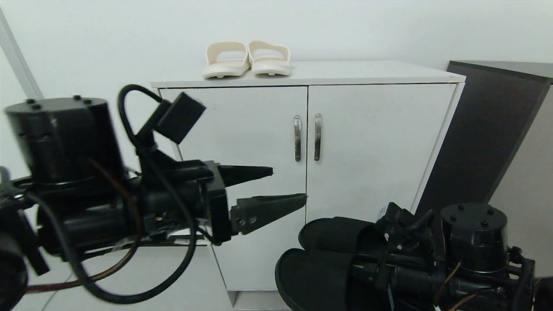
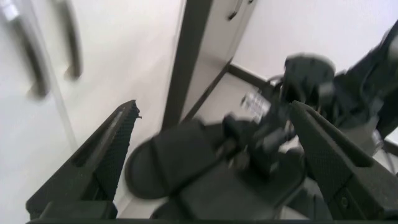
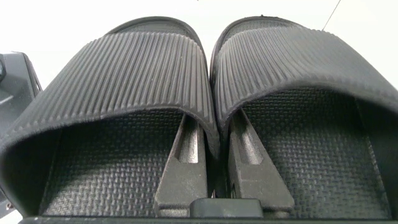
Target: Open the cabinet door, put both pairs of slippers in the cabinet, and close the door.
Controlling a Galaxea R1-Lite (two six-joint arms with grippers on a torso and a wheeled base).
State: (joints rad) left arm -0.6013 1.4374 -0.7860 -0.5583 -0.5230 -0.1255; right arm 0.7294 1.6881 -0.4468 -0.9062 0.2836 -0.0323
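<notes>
White cabinet (image 1: pixel 389 71), both doors (image 1: pixel 376 147) shut; cream slippers (image 1: pixel 247 60) on top; black slippers (image 1: pixel 328 255) clamped side by side in right tool (image 3: pixel 214 165).

Your head camera stands back from the white cabinet (image 1: pixel 376 142), faces its closed front almost squarely and tilts slightly down, so you just see its top edge. Your left wrist camera looks out between the fingers of the left gripper (image 2: pixel 214 106), close to the cabinet doors and at a slant to them. Your right wrist camera sits very near, looking along the right gripper (image 3: pixel 214 124) under the straps of the black slippers (image 3: pixel 137 74). All three views share those slippers. The head and left wrist views also share the door handles (image 1: pixel 297 138).
</notes>
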